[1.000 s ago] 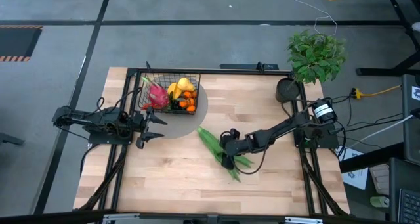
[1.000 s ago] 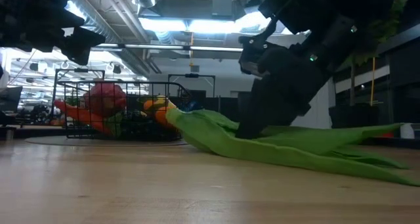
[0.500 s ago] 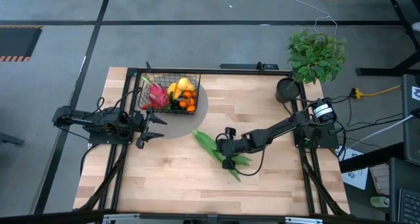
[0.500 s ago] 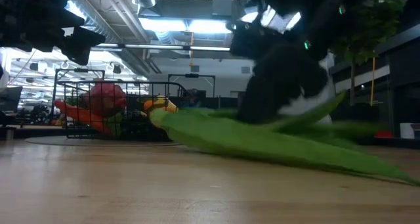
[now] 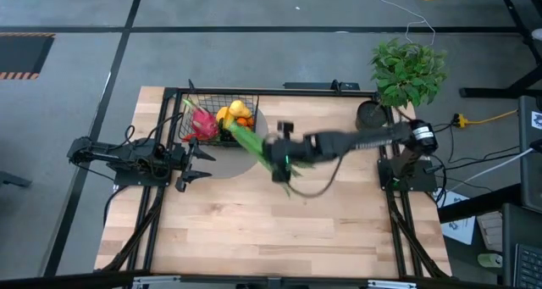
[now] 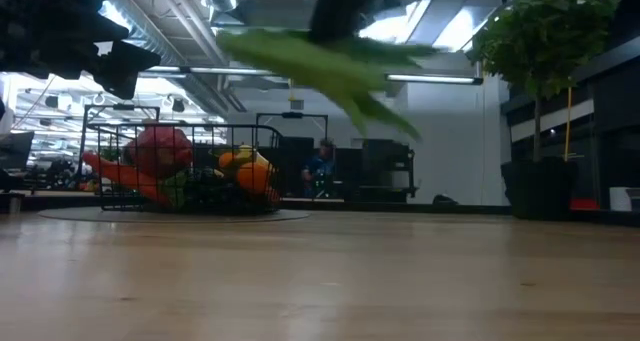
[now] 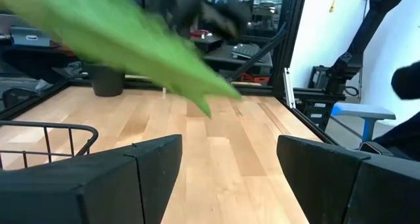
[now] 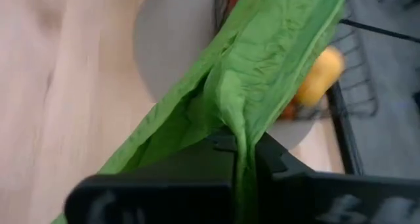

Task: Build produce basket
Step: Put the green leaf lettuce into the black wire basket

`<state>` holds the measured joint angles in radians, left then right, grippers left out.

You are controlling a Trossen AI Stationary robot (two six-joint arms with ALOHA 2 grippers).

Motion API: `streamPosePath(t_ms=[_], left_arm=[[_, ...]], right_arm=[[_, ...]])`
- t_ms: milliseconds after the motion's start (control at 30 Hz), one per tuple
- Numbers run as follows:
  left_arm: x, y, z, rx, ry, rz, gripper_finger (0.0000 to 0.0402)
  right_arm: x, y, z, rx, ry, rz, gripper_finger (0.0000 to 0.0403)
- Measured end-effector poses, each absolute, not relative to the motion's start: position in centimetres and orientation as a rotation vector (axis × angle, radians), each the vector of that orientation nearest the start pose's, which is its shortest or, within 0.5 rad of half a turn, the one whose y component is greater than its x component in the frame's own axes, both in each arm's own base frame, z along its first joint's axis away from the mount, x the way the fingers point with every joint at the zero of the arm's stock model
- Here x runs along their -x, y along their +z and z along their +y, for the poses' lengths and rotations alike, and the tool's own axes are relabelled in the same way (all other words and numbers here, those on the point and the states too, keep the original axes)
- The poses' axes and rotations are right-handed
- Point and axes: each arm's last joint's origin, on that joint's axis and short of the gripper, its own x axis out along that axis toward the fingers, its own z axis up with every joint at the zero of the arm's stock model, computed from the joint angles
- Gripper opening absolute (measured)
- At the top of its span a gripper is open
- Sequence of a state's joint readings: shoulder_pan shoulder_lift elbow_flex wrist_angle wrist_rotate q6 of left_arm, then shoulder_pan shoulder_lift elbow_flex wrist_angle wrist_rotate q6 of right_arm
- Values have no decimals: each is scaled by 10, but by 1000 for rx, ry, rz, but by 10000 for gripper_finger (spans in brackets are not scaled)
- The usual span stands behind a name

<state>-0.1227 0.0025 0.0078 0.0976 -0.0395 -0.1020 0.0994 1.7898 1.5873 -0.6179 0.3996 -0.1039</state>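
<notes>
Right gripper point(image 5: 284, 156), fingers clamped on the ear of corn in its green husk point(image 5: 254, 147), carries it above the bench just beside the basket point(image 5: 218, 119) near the far edge; lower leading tip in first, gently; left gripper point(image 5: 196, 163) waits, fingers wide.

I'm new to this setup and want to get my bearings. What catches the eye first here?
The long green-husked ear of corn, held in the air by the right gripper just beside the basket. Next, the basket at the table's far left, filled with pink, yellow and orange produce. The left gripper waits open in front of it.
</notes>
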Motion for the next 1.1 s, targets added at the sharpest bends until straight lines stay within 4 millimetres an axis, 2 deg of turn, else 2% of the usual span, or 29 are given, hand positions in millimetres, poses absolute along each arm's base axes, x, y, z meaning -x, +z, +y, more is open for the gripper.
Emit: streamPosePath(t_ms=[200, 300, 367, 500, 633, 800, 967, 1100], left_arm=[[-96, 175, -11, 81, -86, -99, 241], [-96, 175, -11, 38, -84, -101, 241], [-96, 175, -11, 27, -84, -102, 241], [-96, 175, -11, 27, -84, -102, 241], [-96, 175, -11, 28, -84, -102, 241], [-96, 175, -11, 31, -84, -101, 241], [-96, 175, -11, 31, -82, -101, 241], [-96, 175, -11, 24, -80, -101, 241]], right_arm=[[-399, 385, -47, 125, -224, 614, 0], [-403, 407, -84, -12, -122, 546, 0], [-410, 410, -103, -101, -42, 546, 0], [-434, 395, -129, -225, 104, 584, 0], [-456, 354, -151, -375, 248, 574, 0], [-467, 320, -181, -445, 216, 600, 0], [-471, 310, -203, -453, 201, 540, 0], [-474, 300, -210, -480, 307, 519, 0]])
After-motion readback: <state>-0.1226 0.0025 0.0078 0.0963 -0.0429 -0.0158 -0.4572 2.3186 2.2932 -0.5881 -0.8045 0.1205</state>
